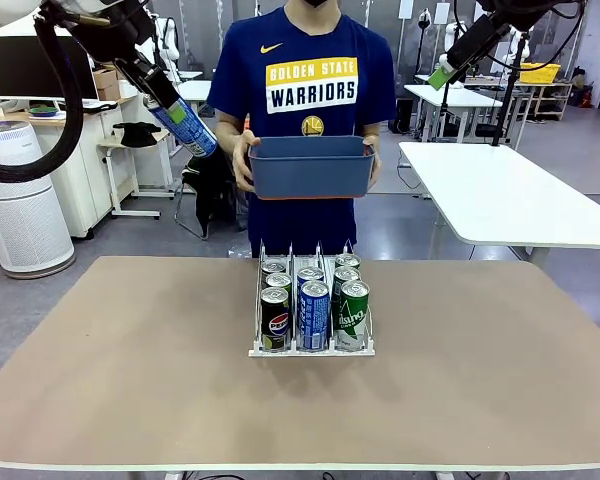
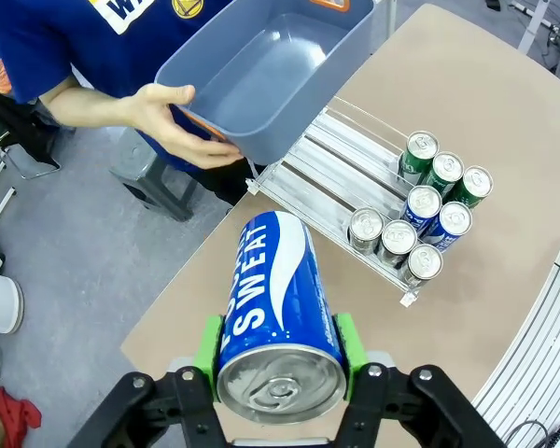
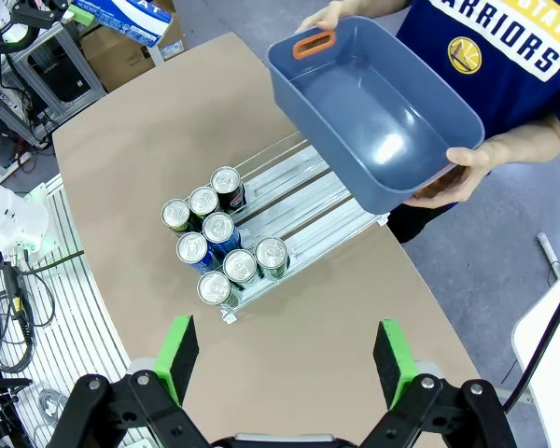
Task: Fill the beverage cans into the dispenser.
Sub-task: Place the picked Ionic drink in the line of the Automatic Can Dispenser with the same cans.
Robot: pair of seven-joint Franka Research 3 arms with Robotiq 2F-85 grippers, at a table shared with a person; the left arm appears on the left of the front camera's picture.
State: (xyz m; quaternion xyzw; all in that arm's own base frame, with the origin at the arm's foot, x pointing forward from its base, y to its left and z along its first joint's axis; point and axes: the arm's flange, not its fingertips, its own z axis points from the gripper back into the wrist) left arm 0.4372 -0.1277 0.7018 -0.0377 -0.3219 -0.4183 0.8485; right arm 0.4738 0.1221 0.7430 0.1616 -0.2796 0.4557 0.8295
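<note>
Eight cans (image 1: 313,305) stood at the near end of the dispenser (image 1: 311,349). Above its left, the left gripper (image 2: 278,373) clamped a blue can (image 2: 276,308); the right gripper (image 3: 285,359) hung open.

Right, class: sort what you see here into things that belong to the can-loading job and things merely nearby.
Belongs to the job:
- dispenser with cans in its lanes
- blue can in the left gripper
- right gripper, open

Merely nearby:
- blue-grey tub in the person's hands
- white side table
</note>
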